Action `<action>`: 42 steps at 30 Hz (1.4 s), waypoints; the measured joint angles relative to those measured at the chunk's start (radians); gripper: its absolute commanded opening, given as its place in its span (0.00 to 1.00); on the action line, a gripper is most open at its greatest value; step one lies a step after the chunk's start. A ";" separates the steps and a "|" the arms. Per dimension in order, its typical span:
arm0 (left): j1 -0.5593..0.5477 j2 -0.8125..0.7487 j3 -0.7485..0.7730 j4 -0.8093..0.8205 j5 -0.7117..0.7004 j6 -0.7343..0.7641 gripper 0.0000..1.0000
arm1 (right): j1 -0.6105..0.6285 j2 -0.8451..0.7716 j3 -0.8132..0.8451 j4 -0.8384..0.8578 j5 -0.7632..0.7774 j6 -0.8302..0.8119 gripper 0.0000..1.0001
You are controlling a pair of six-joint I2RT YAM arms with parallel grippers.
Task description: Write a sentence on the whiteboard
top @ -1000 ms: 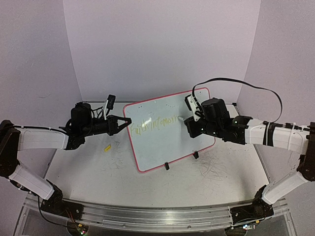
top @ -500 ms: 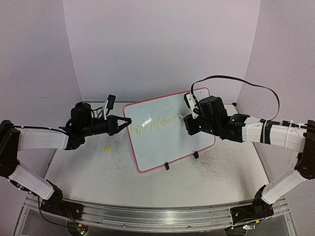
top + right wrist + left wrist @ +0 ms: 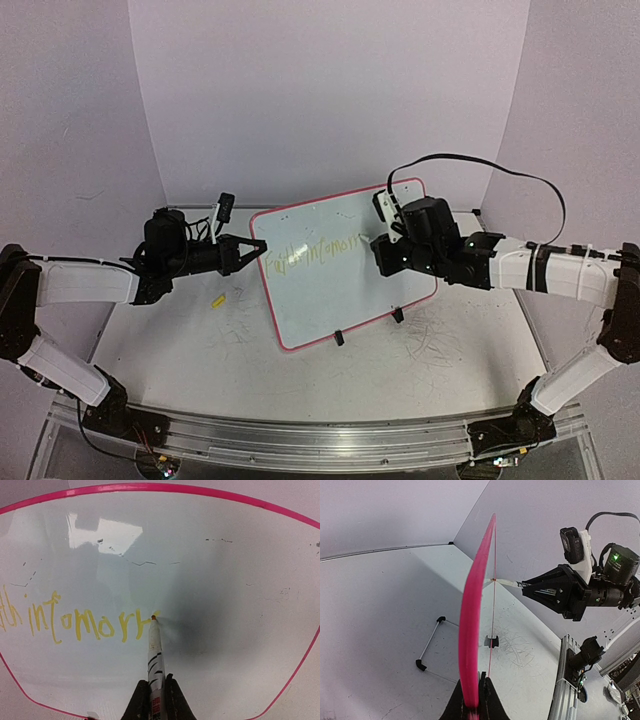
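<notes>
Whiteboard (image 3: 345, 290): stands tilted back on two black clip feet (image 3: 339, 338) near the middle of the worktop (image 3: 180, 350). The written face is toward the arms, and a pink rim runs all round.
Sentence (image 3: 80, 625): one line of yellow-green handwriting across the board's upper half. The right wrist view reads roughly "into morr" up to the marker tip; letters further left are cut off by the frame edge.
Left gripper (image 3: 472, 705): pinches the board's left rim, pink edge between the fingers.
Right gripper (image 3: 155, 700): pressed onto a white marker (image 3: 154, 655). Its tip touches the board at the end of the last stroke.
Worktop marks: grey scribbles (image 3: 435, 335) lie right of the board. A small yellow piece (image 3: 218, 300) lies left of it, apart.
</notes>
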 measured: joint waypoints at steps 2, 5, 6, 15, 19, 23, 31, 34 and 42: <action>0.000 0.000 0.000 0.000 0.000 0.000 0.00 | 0.000 0.000 -0.002 -0.003 -0.005 0.006 0.00; 0.000 0.000 0.000 0.000 0.000 0.000 0.00 | 0.000 -0.003 -0.016 -0.004 -0.009 0.012 0.00; 0.000 0.000 0.000 -0.001 -0.001 0.000 0.00 | 0.001 -0.004 -0.021 -0.006 -0.009 0.013 0.00; -0.001 0.000 0.005 -0.007 -0.001 0.000 0.00 | 0.001 -0.011 -0.032 -0.024 0.009 0.021 0.00; -0.001 0.000 0.006 -0.010 -0.001 0.000 0.00 | 0.001 -0.011 -0.032 -0.025 0.033 0.027 0.00; -0.001 0.000 0.006 -0.010 -0.001 0.000 0.00 | 0.001 -0.011 -0.032 -0.024 0.045 0.030 0.00; -0.001 0.000 0.006 -0.010 0.000 0.001 0.00 | 0.001 -0.008 -0.020 0.005 0.047 0.030 0.00; -0.001 0.000 0.006 -0.010 0.000 0.001 0.00 | 0.001 -0.004 -0.011 0.013 0.046 0.029 0.00; -0.001 0.000 0.006 -0.012 -0.003 0.000 0.00 | 0.001 0.005 -0.004 0.019 0.028 0.031 0.00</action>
